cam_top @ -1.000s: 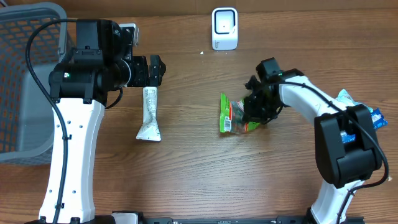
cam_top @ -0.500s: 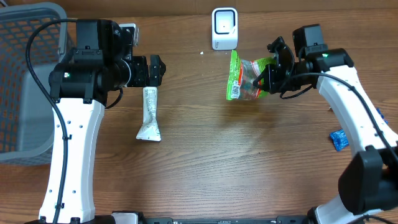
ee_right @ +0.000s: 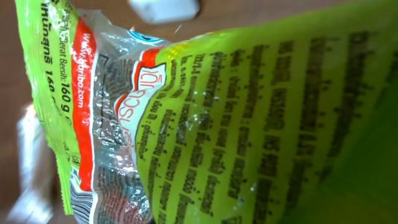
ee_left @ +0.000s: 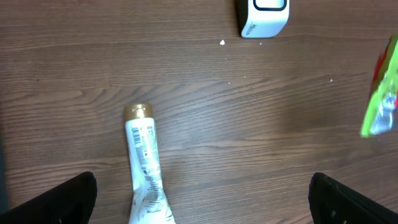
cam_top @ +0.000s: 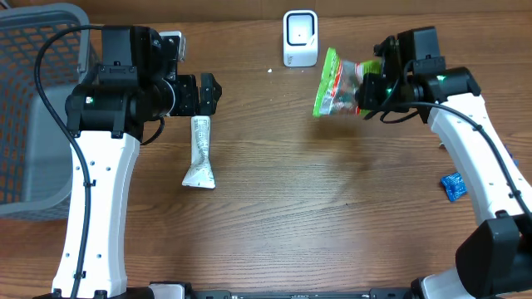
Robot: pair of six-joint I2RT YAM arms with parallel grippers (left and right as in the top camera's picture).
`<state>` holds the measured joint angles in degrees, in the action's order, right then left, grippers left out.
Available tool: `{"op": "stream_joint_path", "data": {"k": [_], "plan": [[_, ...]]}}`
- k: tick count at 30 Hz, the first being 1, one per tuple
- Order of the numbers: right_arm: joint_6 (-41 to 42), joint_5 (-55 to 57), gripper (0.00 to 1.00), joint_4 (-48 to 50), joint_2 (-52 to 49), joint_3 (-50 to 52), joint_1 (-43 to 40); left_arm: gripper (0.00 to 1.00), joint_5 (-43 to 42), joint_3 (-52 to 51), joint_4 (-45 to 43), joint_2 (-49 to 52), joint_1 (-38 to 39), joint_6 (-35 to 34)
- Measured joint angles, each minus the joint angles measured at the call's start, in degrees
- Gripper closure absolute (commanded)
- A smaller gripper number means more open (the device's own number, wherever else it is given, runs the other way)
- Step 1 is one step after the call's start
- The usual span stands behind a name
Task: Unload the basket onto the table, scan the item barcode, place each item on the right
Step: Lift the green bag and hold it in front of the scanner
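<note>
Right gripper (cam_top: 371,85) is clamped on the green bag (cam_top: 337,81), holding it aloft just right of the scanner (cam_top: 300,38), long axis left-to-right, scanner to the claw's left, while the left gripper (cam_top: 206,93) hangs wide open above the tube (cam_top: 199,154).

Scanner (cam_top: 300,37) stands at the far edge of the counter (cam_top: 291,224), near the middle. Just right of it and nearer the front, the bag (cam_top: 337,83) hangs above the counter, gripped at its right end by the right claw (cam_top: 371,89). A tube (cam_top: 200,154) lies left of centre, cap end pointing to the far edge, just beside the left claw (cam_top: 209,93). A basket (cam_top: 25,124) sits at the far left. A packet (cam_top: 453,186) lies near the right edge, well apart from the bag.
</note>
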<state>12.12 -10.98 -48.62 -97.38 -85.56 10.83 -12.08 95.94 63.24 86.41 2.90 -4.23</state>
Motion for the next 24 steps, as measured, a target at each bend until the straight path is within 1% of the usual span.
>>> {"op": "stream_joint_path", "data": {"k": [2,4,7,9,11,12,13,14,15,16,17,20,24], "plan": [[1.03,6.19,0.96,2.58,0.00,0.00,2.60,0.00,0.00,0.00,0.00,0.00,0.00,-0.02],[1.53,14.73,0.96,6.47,0.00,0.00,6.54,0.00,0.02,0.00,0.02,0.00,0.00,-0.02],[1.01,28.89,0.96,14.29,0.00,0.04,13.18,0.00,0.02,0.00,-0.02,0.00,0.00,-0.02],[-2.23,38.29,0.96,22.75,0.00,0.17,17.14,0.00,0.00,0.00,0.00,0.00,0.00,-0.02],[-10.95,47.56,0.96,38.05,-0.63,-0.09,19.78,0.00,0.00,0.00,0.00,0.00,0.00,-0.02],[-14.58,49.55,0.96,43.06,-0.76,0.02,20.09,0.00,0.00,0.00,-0.02,0.00,0.00,0.00],[-20.04,51.78,0.96,51.25,-1.42,-0.09,20.15,0.00,0.00,0.00,0.13,0.00,0.00,-0.02],[-23.32,52.87,0.96,55.39,-1.90,-0.42,20.09,0.00,0.00,0.00,0.11,0.00,0.00,-0.02],[-27.93,54.23,0.96,61.94,-2.80,-0.42,19.96,0.00,0.02,0.00,-0.02,0.00,0.00,-0.02],[-32.81,54.97,0.96,67.73,-3.82,-0.59,19.89,0.01,0.00,0.00,0.07,0.02,0.00,-0.02],[-39.69,55.28,0.96,72.87,-5.33,-0.74,19.63,0.00,0.00,0.00,0.00,0.02,0.00,-0.02],[-51.17,52.85,0.96,76.08,-8.87,-0.74,19.56,0.00,0.00,0.00,-0.02,0.02,0.00,-0.02],[-62.18,49.27,0.96,79.87,-16.15,-0.72,19.58,0.00,0.00,0.00,0.04,0.02,0.00,-0.02]]}}
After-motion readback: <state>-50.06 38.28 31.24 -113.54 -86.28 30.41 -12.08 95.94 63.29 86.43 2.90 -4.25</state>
